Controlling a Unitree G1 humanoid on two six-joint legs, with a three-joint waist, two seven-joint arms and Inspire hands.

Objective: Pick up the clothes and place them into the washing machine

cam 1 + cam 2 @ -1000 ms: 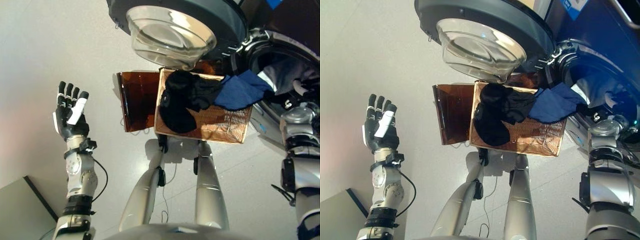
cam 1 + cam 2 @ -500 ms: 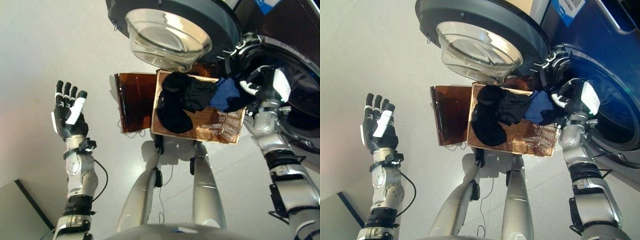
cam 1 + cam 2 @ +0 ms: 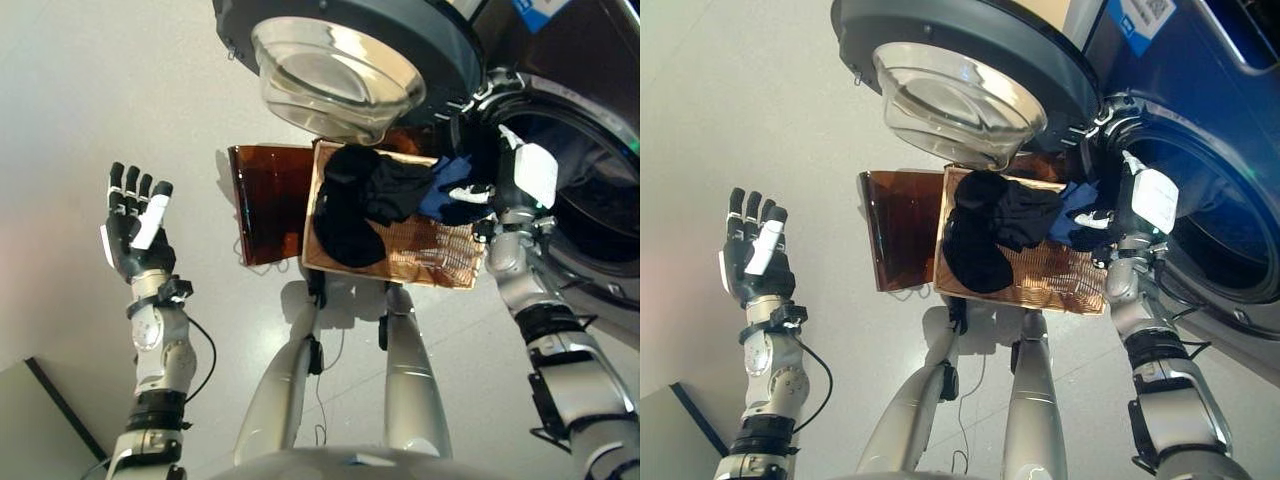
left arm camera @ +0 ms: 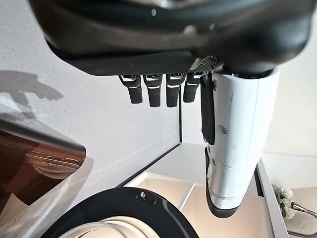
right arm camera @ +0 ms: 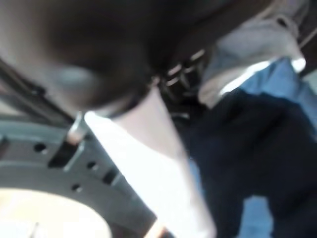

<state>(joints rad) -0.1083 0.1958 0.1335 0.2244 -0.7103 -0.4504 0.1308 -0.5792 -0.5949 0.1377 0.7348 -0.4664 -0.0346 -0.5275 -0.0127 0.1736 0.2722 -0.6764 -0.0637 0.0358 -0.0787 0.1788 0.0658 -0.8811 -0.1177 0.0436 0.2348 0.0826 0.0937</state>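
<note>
Compared with a second ago, the right hand (image 3: 510,185) has come out of the washing machine (image 3: 1200,200) drum and now sits at the front of the opening, right over the end of the basket (image 3: 400,250) nearest the machine. Can't really tell what its fingers are doing at the blue garment (image 3: 445,190); the wrist view is too smeared to help. That blue piece used to stretch from the basket up into the drum; now it's bunched up small at the basket's edge by the hand. The black clothes (image 3: 355,210) are piled in the basket same as before. The machine's door (image 3: 340,60) hangs swung out above the basket. The left hand (image 3: 135,225) is off to the side over the floor (image 3: 120,90), fingers straight and spread, holding nothing, no change there.
</note>
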